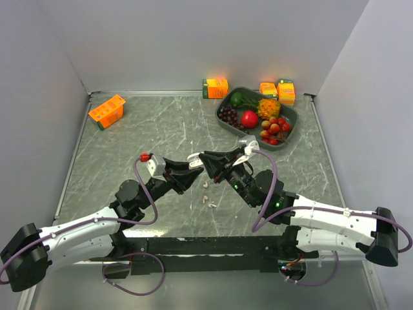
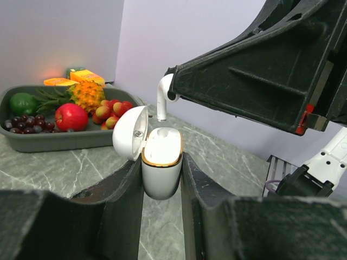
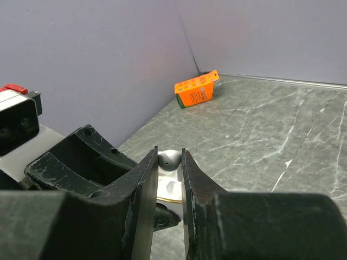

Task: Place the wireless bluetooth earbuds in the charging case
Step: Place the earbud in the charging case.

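My left gripper (image 2: 162,163) is shut on the white charging case (image 2: 161,179), which has a gold rim, stands upright off the table and has its lid (image 2: 130,132) swung open to the left. My right gripper (image 3: 169,160) is shut on a white earbud (image 2: 161,101), stem pointing down just above the case's open top. In the right wrist view the earbud's head (image 3: 169,158) shows between the fingers, with the case (image 3: 172,190) right below. In the top view both grippers meet at mid-table (image 1: 200,160). Three loose earbuds (image 1: 206,194) lie on the table beneath them.
A dark tray of fruit (image 1: 292,117) stands at the back right, with orange cartons (image 1: 215,87) behind it. Another orange carton (image 1: 106,111) lies at the back left. Grey walls enclose the marble-patterned table.
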